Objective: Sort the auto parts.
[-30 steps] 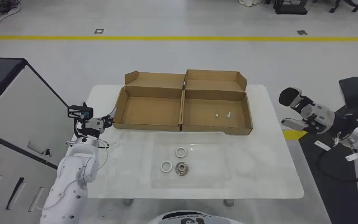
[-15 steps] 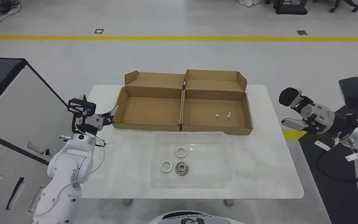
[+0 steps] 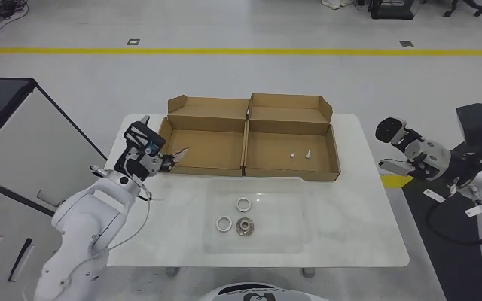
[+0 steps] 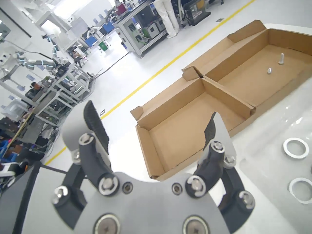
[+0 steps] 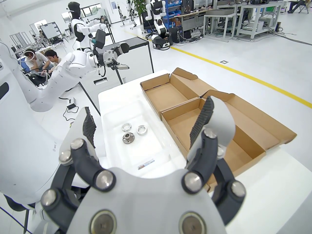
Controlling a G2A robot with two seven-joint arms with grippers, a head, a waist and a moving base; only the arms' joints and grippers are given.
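Observation:
Two silver rings [image 3: 244,204] [image 3: 224,223] and a metal flange [image 3: 244,226] lie in a clear tray [image 3: 286,229] on the white table. Two small bolts [image 3: 292,155] [image 3: 307,154] rest in the right cardboard box [image 3: 324,162]. The left box [image 3: 202,149] holds nothing. My left gripper [image 3: 175,159] [image 4: 151,113] hangs open and empty over the left box's front-left corner. To its right are the rings [image 4: 295,148] [image 4: 302,190] and the bolts [image 4: 281,58]. My right gripper [image 3: 388,149] [image 5: 148,108] is open and empty, off the table's right edge.
The boxes' open lids [image 3: 290,107] stand along the table's back. A grey cabinet [image 3: 30,150] stands left of the table. Bare white tabletop [image 3: 354,218] lies right of the tray.
My left arm has swung right from the table's left edge to the left box's front-left corner, still open. The right arm and the parts have stayed put.

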